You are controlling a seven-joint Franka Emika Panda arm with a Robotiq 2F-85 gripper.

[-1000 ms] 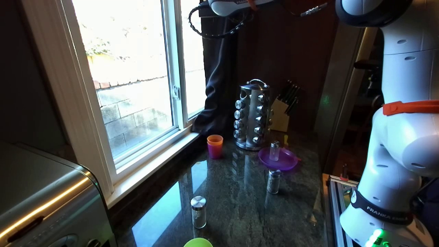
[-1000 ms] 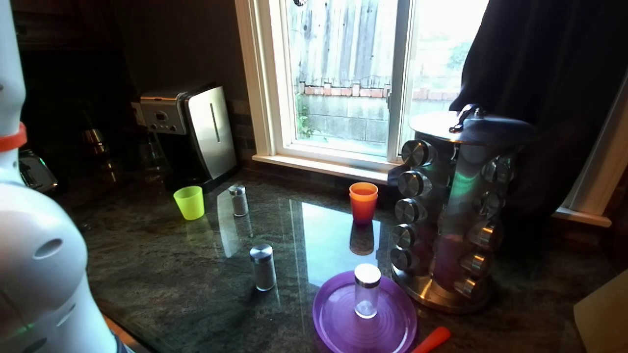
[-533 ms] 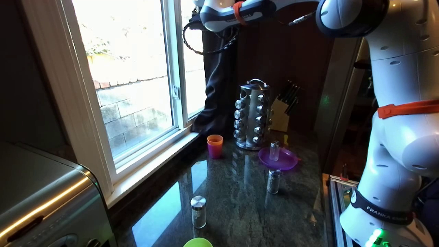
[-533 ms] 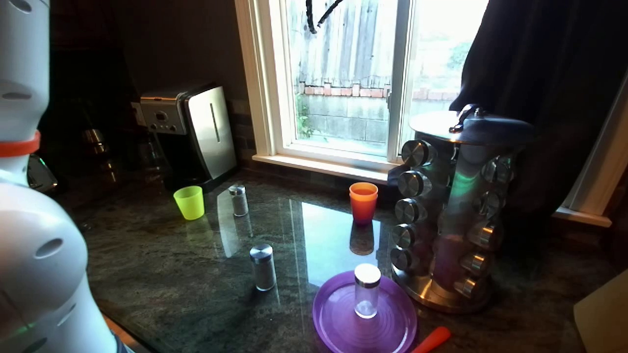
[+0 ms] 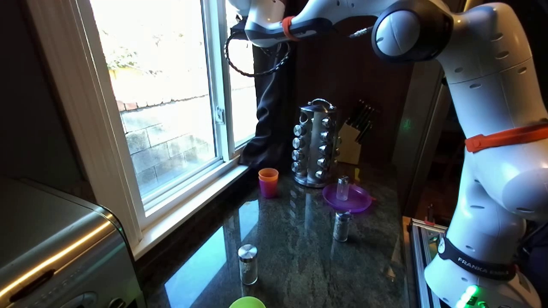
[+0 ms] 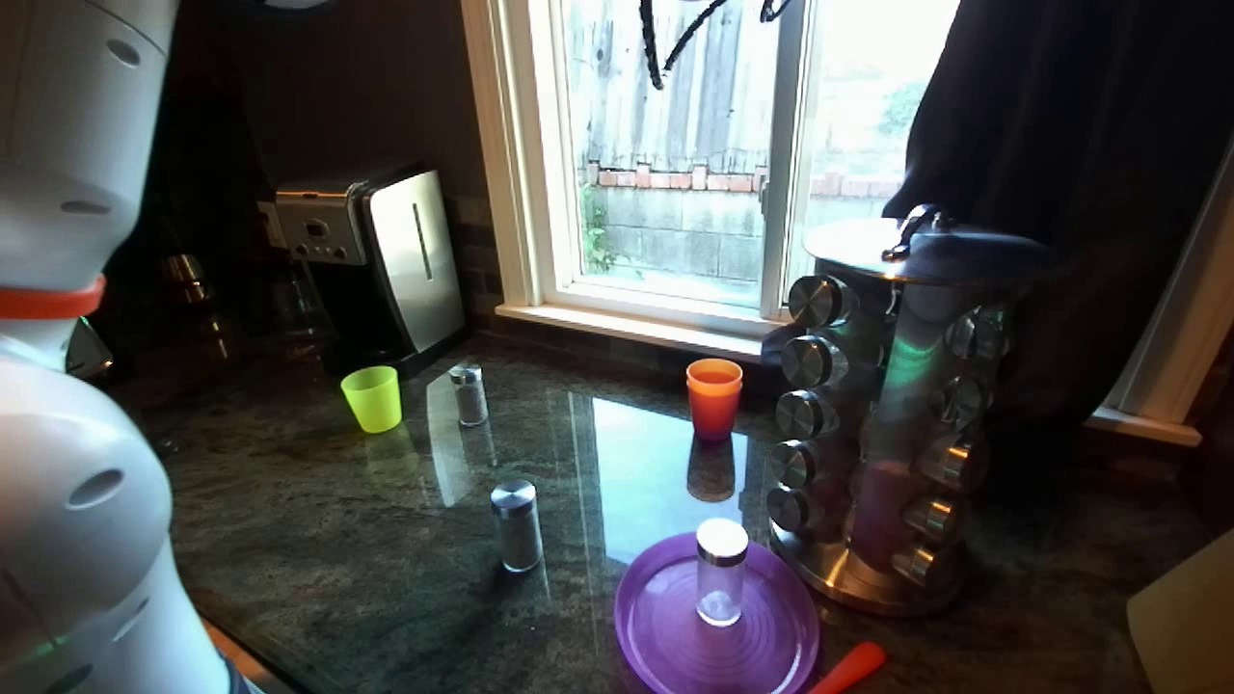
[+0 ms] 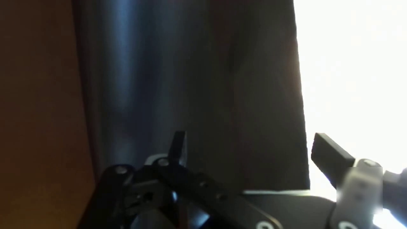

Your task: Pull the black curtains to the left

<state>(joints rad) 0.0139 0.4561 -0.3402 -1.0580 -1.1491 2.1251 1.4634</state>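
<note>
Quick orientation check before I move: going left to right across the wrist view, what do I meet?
Brown wall → black curtain → washed-out bright window. The open end effector overlaps the curtain and window, so it stays out of the order.

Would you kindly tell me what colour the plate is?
The plate is purple; it shows best in an exterior view.

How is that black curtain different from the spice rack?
The black curtain is folded dark cloth; the spice rack is shiny and metallic. The curtain hangs; the rack stands on the countertop. The curtain reaches much higher than the rack. Both are near the window.
</note>
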